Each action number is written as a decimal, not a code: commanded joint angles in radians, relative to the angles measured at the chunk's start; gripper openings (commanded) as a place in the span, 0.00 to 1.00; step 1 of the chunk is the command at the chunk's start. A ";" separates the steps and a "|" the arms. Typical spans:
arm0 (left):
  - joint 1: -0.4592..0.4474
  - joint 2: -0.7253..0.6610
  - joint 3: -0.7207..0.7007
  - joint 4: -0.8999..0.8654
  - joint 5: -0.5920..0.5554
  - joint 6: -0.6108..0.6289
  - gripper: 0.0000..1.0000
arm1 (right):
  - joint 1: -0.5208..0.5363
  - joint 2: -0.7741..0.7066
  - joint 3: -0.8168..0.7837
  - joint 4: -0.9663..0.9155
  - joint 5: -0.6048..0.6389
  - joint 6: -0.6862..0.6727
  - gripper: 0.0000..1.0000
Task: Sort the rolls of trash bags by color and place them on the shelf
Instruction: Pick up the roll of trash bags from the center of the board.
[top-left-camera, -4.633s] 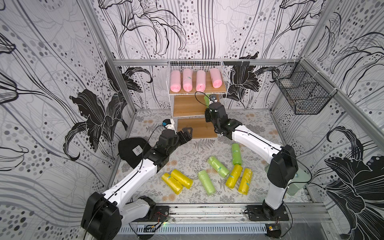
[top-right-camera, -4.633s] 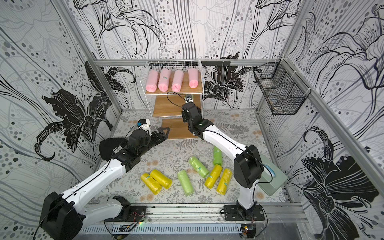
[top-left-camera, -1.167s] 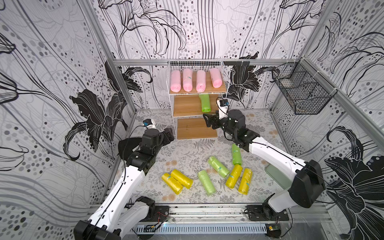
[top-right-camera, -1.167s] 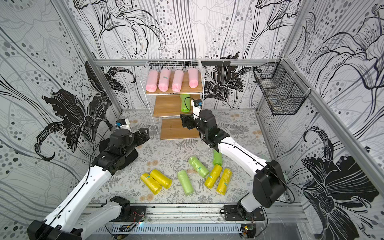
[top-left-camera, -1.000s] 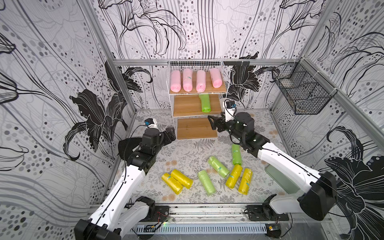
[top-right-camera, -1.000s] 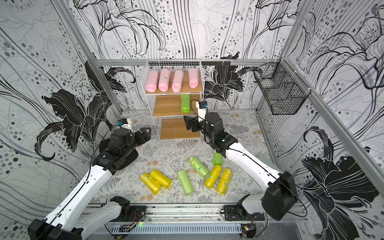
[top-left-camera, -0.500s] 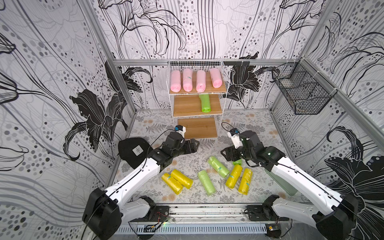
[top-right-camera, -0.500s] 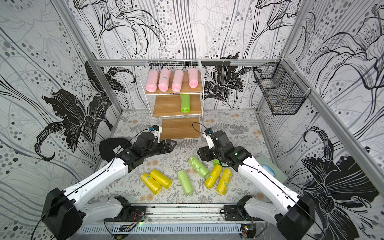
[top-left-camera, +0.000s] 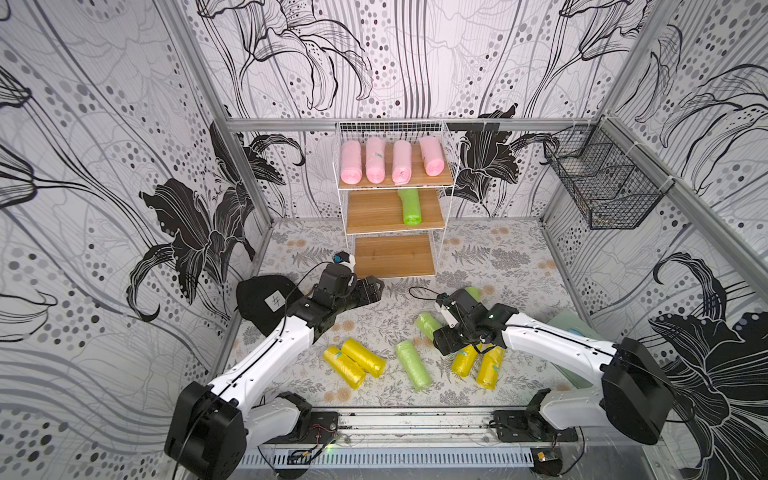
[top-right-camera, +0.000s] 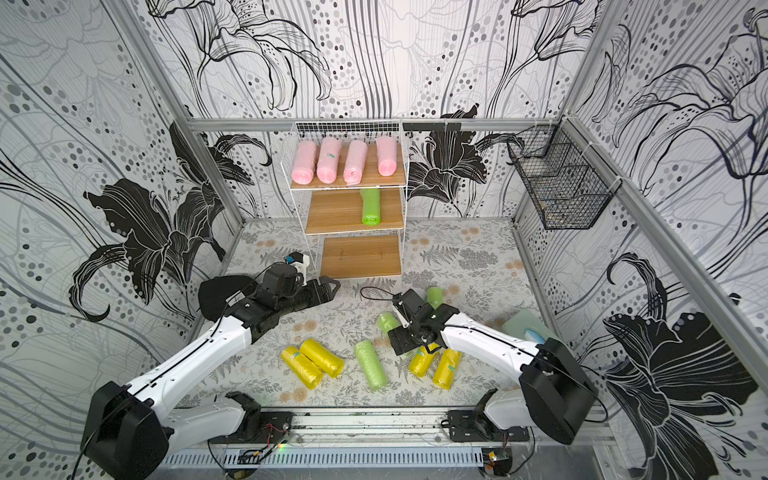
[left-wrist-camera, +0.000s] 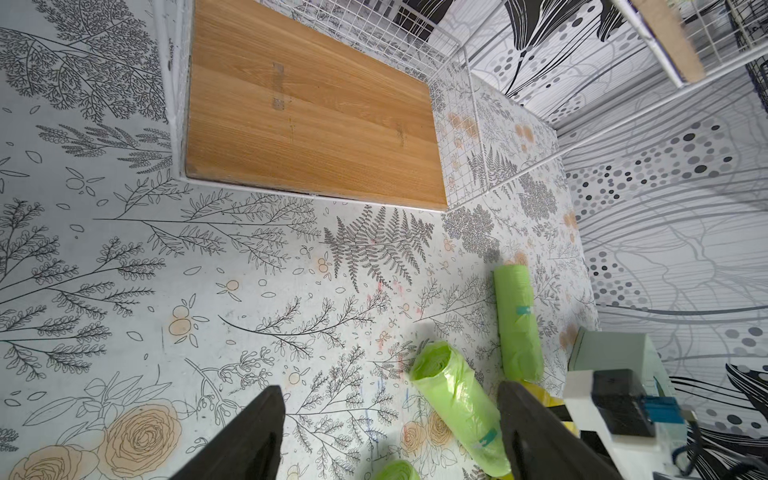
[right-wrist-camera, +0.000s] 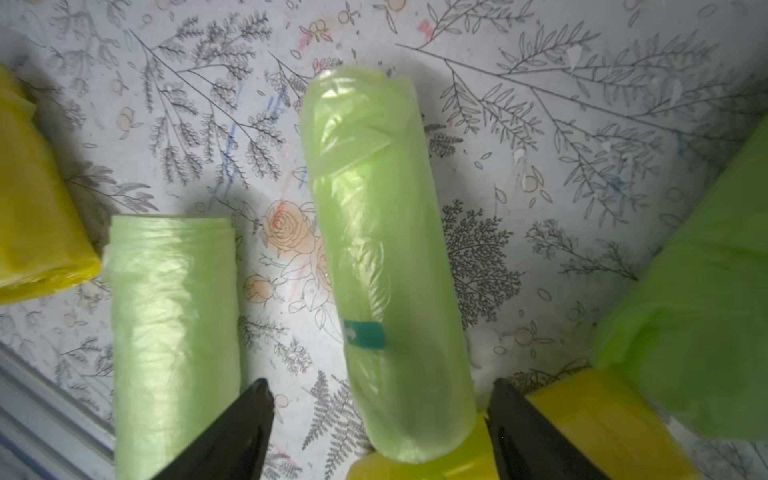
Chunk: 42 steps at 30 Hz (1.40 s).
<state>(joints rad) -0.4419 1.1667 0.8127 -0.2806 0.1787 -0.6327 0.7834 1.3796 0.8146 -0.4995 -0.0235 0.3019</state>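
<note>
Your four pink rolls (top-left-camera: 390, 162) lie side by side on the top board of the shelf (top-left-camera: 374, 212). One green roll (top-left-camera: 410, 206) lies on the middle board, toward its right end. Three more green ones are down on the floral floor (top-left-camera: 374, 320) in front of the shelf. They are a stickered green roll (right-wrist-camera: 374, 232) (teal tag on its side), a second green roll (right-wrist-camera: 174, 316) near it, and a third green roll (top-right-camera: 434, 296) behind the right arm's wrist. The left pair of yellow rolls (top-left-camera: 361, 357) lie touching each other, and the right pair of yellow rolls (top-left-camera: 490, 365) lie close under the right arm. The right gripper (right-wrist-camera: 378, 388) hangs over the stickered green roll with its jaws spread wide, one finger on either side, and you can see a gap at each, so it grips nothing. The left gripper (left-wrist-camera: 388, 392) hovers above the floor near the shelf's bottom board, jaws wide apart and empty. A black wire basket (top-left-camera: 602, 187) hangs on the right wall.
</note>
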 joint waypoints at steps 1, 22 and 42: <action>0.006 0.004 -0.020 0.048 0.021 -0.001 0.83 | 0.010 0.038 -0.017 0.065 0.069 -0.010 0.85; 0.016 -0.030 -0.049 0.054 0.016 -0.014 0.83 | 0.011 0.332 0.164 0.130 0.065 -0.171 0.70; -0.047 -0.151 -0.250 0.606 0.094 -0.362 0.85 | -0.027 -0.141 0.060 0.528 0.134 0.503 0.43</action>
<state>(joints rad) -0.4572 1.0382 0.5613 0.1165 0.2703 -0.9249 0.7567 1.2686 0.9028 -0.1242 0.0677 0.5701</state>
